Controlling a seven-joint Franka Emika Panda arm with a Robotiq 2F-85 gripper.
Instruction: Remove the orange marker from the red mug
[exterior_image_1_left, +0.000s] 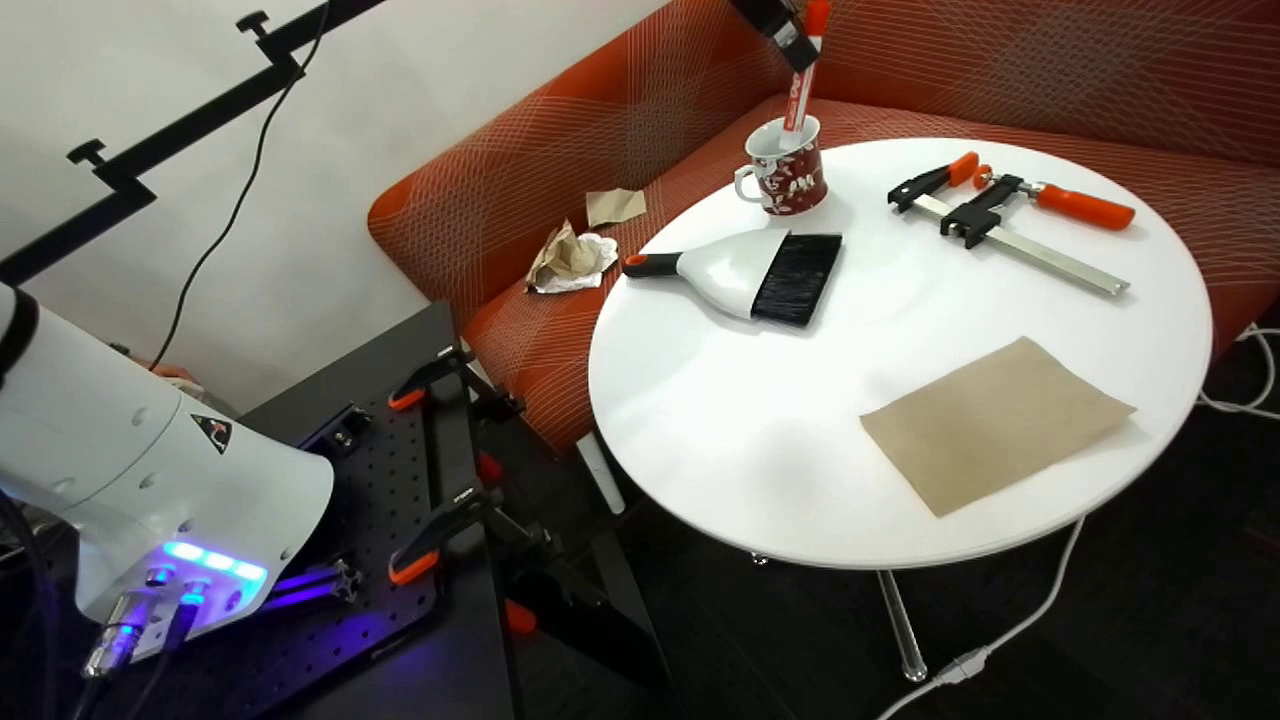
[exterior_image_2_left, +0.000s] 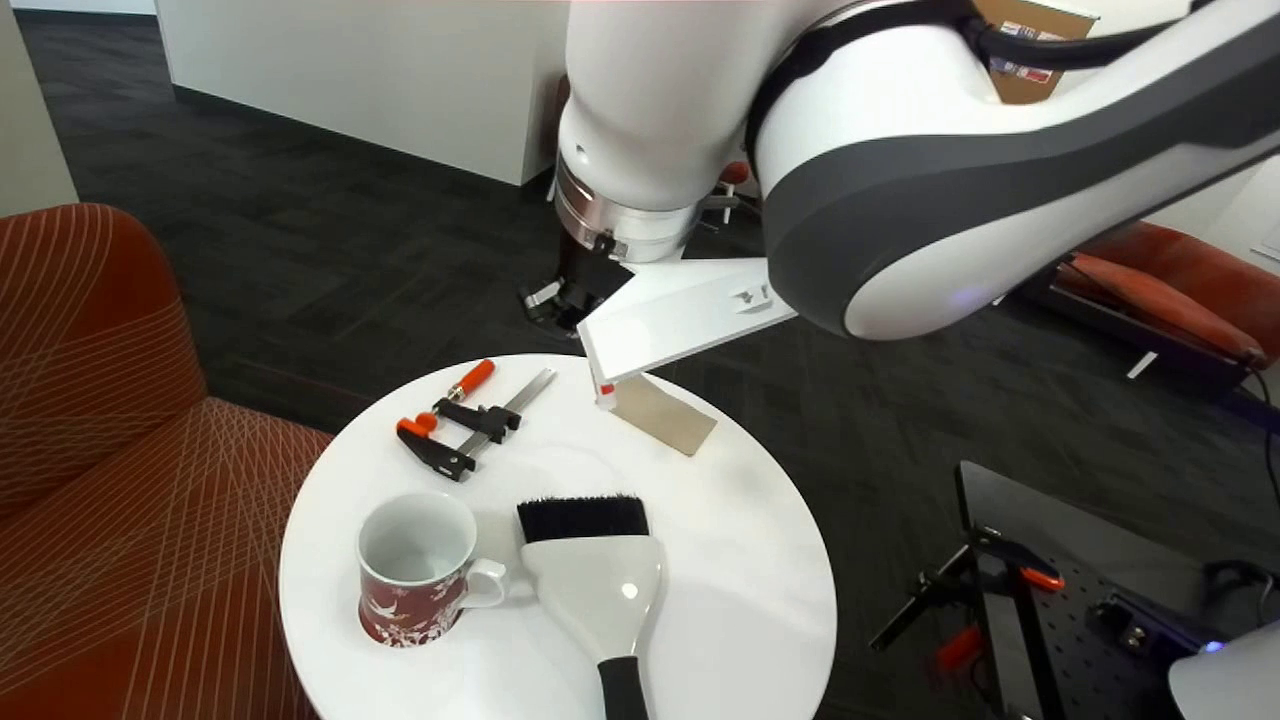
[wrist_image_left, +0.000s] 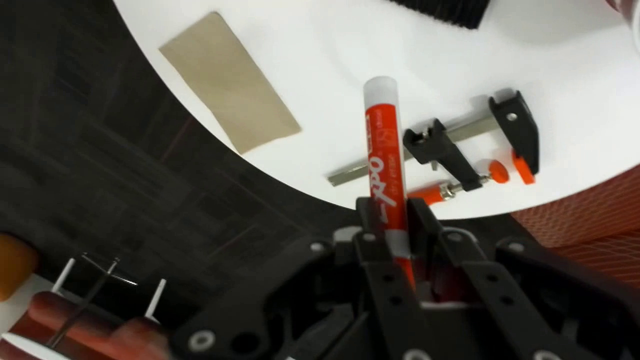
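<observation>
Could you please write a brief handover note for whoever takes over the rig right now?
End effector: closed on the orange marker, holding it in the air, whitish end away from the grip.
Red mug: upright on the white table, handle toward the brush; no marker inside.
Done: the marker is out of the mug; they only overlap by line of sight in an exterior view.
Left: probably just lowering the marker to the table, clear of the clamp, and releasing it.
</observation>
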